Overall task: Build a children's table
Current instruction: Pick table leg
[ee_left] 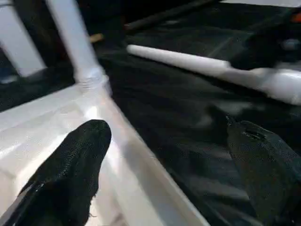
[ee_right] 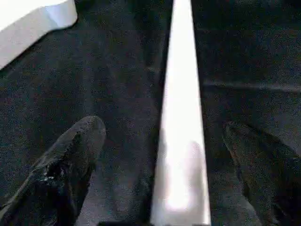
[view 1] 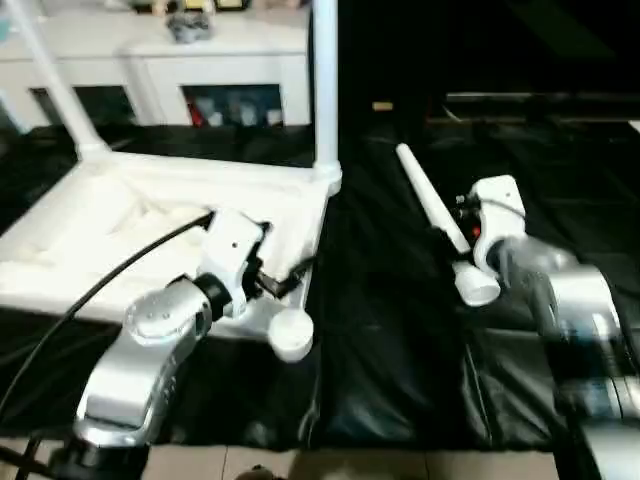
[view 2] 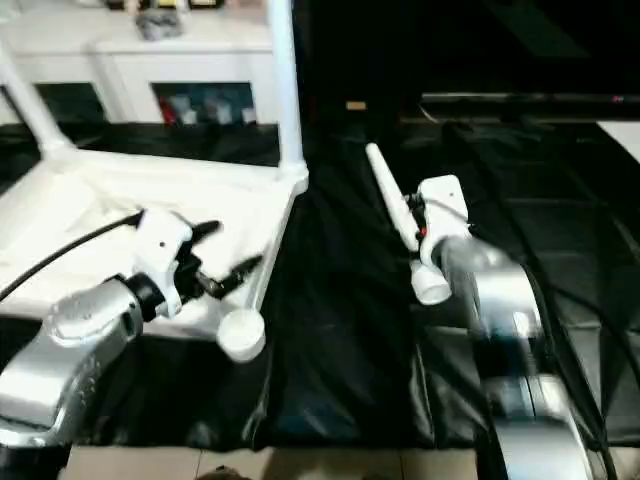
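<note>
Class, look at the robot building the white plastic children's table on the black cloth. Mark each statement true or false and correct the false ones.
1. Two white tubular legs already stand upright in the white ribbed tabletop. True: the far left leg and the far right leg.
2. The loose white leg lies on the tabletop. False: it lies on the black cloth.
3. The right gripper is shut on the loose leg. False: its fingers stand open either side.
4. The left gripper is open. True.

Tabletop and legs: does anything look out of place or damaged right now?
Nothing looks damaged. The tabletop lies underside up with two legs standing in its far corners. One loose leg lies on the black cloth, between the right gripper's open fingers.
</note>
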